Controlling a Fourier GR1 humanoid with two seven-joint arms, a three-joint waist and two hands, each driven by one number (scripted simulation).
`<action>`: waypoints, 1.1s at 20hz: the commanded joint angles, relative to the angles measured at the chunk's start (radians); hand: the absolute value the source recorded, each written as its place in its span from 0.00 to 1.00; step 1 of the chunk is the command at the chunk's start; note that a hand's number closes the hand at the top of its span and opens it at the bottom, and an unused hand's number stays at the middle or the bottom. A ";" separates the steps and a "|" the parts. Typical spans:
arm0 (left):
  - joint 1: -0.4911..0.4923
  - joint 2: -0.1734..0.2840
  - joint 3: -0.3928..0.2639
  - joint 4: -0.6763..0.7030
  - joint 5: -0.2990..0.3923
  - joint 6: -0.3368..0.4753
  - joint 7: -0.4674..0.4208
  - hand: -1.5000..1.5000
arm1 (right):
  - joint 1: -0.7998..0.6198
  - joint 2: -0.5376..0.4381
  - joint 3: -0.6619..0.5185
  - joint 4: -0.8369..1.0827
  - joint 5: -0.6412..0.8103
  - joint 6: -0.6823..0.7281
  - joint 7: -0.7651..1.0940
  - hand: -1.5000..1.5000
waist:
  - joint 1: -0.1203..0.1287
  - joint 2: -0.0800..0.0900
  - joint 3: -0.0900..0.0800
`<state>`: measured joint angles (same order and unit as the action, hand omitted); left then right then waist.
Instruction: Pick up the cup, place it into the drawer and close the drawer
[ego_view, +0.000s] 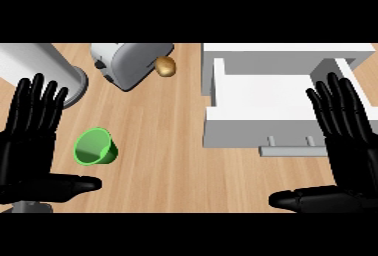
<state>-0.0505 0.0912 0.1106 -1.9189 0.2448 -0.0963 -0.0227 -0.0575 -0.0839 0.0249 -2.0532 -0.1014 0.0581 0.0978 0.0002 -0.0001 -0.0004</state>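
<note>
A green cup (95, 146) stands upright on the wooden counter (162, 150), just right of the left hand (29, 135), which is open with fingers straight and holds nothing. Across the counter, the right hand (347, 135) is likewise open, fingers straight, over the right edge of a white drawer (258, 100) pulled open. Beyond the cup sit a toaster (129, 62) and a small brown potato (165, 66).

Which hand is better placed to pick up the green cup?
Probably the left hand: the green cup stands just beside it on the wooden counter. The right hand is across the view, over the open white drawer.
</note>
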 joint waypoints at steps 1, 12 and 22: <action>-0.057 0.013 0.035 0.064 0.029 0.000 0.009 0.00 | -0.068 -0.032 -0.060 -0.012 -0.047 0.014 0.077 0.00 | -0.001 0.000 0.000; -0.039 0.002 0.024 0.083 -0.012 0.031 0.019 0.00 | 0.004 0.013 -0.025 -0.001 -0.006 0.026 -0.015 0.00 | -0.001 0.000 0.000; 0.078 -0.012 0.030 0.142 -0.038 -0.007 -0.069 0.00 | -0.061 -0.006 -0.083 0.060 -0.031 0.038 -0.017 0.00 | 0.002 0.000 0.000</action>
<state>-0.0174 0.0895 0.1459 -1.8146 0.2274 -0.0845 -0.0380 -0.0682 -0.0668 0.0007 -2.0634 -0.0977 0.0734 0.1069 0.0004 -0.0007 -0.0002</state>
